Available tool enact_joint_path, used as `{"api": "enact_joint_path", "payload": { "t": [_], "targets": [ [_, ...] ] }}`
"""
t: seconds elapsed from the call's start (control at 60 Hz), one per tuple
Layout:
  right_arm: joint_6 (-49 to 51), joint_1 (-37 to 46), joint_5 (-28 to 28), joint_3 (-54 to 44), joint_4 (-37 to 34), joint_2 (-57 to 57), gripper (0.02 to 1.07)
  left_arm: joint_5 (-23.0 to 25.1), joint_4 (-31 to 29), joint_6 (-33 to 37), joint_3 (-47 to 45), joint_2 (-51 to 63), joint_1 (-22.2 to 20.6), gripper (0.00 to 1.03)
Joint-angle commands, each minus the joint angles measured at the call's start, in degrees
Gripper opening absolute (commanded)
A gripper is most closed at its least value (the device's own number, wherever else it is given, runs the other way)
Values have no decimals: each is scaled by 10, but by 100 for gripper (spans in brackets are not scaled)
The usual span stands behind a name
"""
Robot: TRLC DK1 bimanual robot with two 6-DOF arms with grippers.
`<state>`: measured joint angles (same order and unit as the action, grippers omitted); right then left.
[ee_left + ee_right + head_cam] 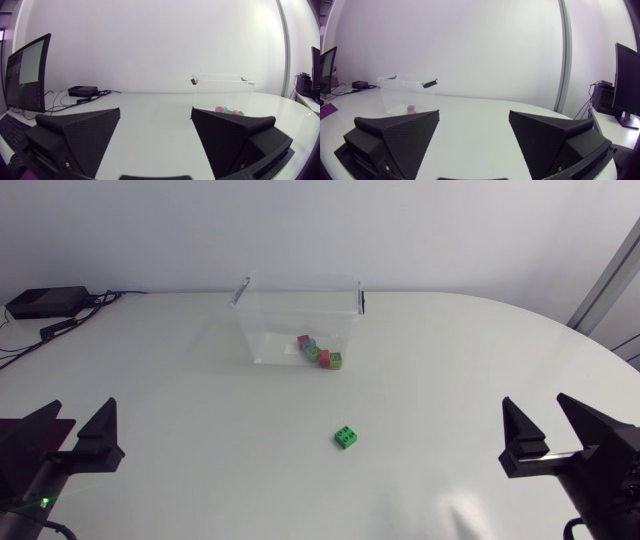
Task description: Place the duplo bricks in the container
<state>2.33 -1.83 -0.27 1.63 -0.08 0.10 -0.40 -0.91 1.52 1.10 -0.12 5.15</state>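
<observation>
A green duplo brick [346, 437] lies alone on the white table, in front of a clear plastic container [298, 320]. Several coloured bricks [320, 353] lie inside the container at its front right corner. My left gripper [67, 433] stands open near the table's front left, far from the brick. My right gripper [551, 428] stands open at the front right, also well away from it. In the left wrist view the container [223, 82] sits ahead of the open gripper [156, 116], with bricks [225, 110] showing behind one finger. In the right wrist view the container [405, 90] is ahead of the open gripper [474, 120].
A black box [45, 302] with cables [70, 322] sits at the table's back left corner.
</observation>
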Motion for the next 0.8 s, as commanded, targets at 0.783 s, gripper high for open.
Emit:
{"api": "enact_joint_path", "payload": {
  "t": [0.783],
  "targets": [
    [28,-11,-4,-15,-10,6,103,4,5,2,-10,-6,4,100]
  ]
}}
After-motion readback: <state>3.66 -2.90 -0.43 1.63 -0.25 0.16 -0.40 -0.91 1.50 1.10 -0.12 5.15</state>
